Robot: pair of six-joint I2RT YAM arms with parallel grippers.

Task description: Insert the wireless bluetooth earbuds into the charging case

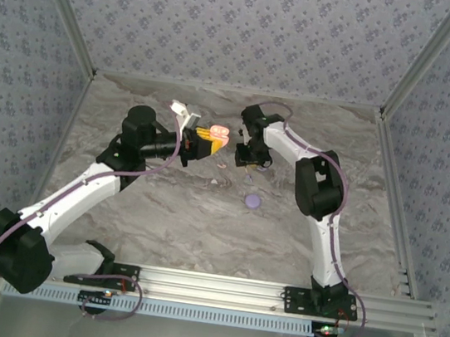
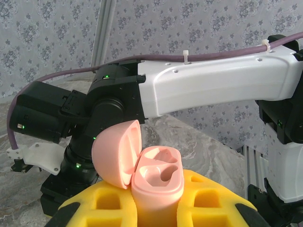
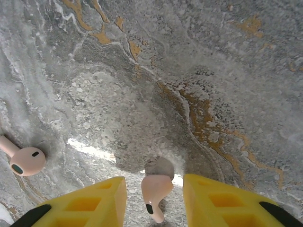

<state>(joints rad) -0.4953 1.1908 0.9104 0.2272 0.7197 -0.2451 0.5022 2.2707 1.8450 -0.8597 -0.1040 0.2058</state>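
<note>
Pick-up step. L gripper (image 2: pixel 158 210) clamps the open, empty pink case (image 2: pixel 158 177). R gripper (image 3: pixel 154 198) stands open around one earbud (image 3: pixel 155 189) on the table (image 3: pixel 199 71), not touching; 2nd earbud (image 3: pixel 26 161) lies at 9 o'clock. Next, I think: close gently, carry to the case.

One earbud (image 3: pixel 156 188) lies on the tabletop (image 3: pixel 203 71) between the jaws of the right end effector (image 3: pixel 154 183), a second earbud (image 3: pixel 24 160) off to its side.
</note>
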